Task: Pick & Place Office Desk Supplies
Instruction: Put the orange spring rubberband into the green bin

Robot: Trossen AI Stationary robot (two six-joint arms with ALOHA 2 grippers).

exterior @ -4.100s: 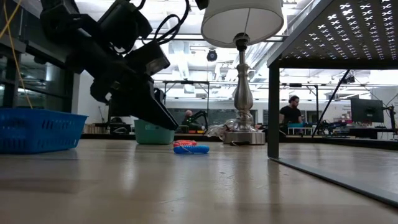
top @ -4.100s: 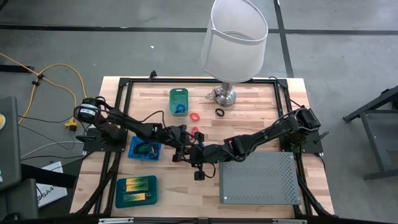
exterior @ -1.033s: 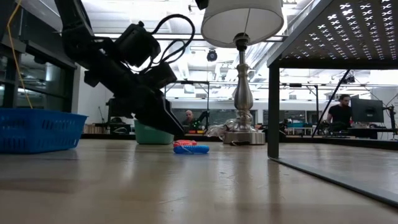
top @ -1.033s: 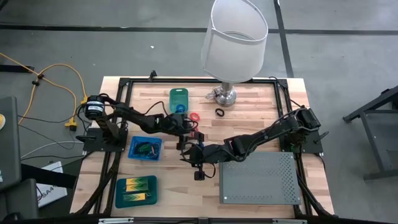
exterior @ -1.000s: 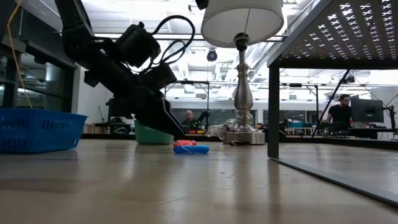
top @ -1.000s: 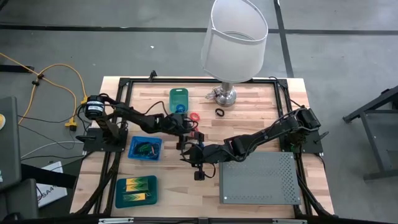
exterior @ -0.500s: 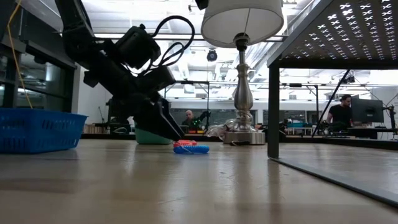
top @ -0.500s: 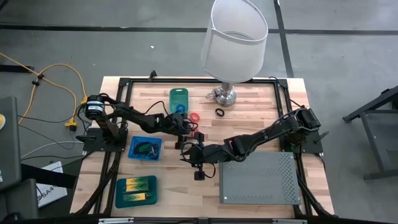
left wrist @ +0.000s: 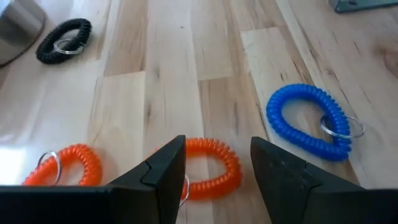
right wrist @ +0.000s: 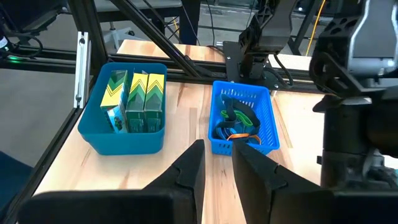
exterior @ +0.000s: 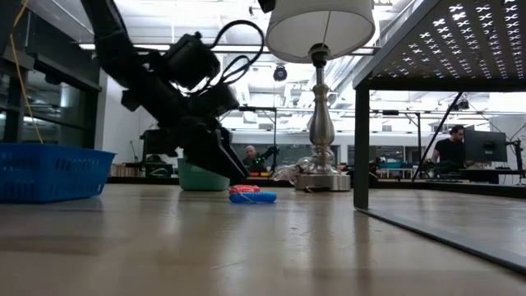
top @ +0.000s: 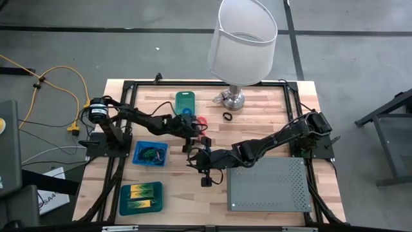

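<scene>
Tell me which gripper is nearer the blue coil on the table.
Left. The left gripper hovers open right beside the blue coil, over an orange coil; the right gripper waits farther back, near the grey box.

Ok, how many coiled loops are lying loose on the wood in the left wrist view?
4: a black coil loop far off, a blue one to one side, two orange ones nearest the left gripper, partly hidden.

My wooden table (top: 270,109) carries a lamp (top: 233,98) at its far edge. Just beside it lies a black coil (top: 227,116); red (left wrist: 208,174) and blue coils (left wrist: 308,121), bins and a grey box (top: 270,185) sit nearer me.
</scene>
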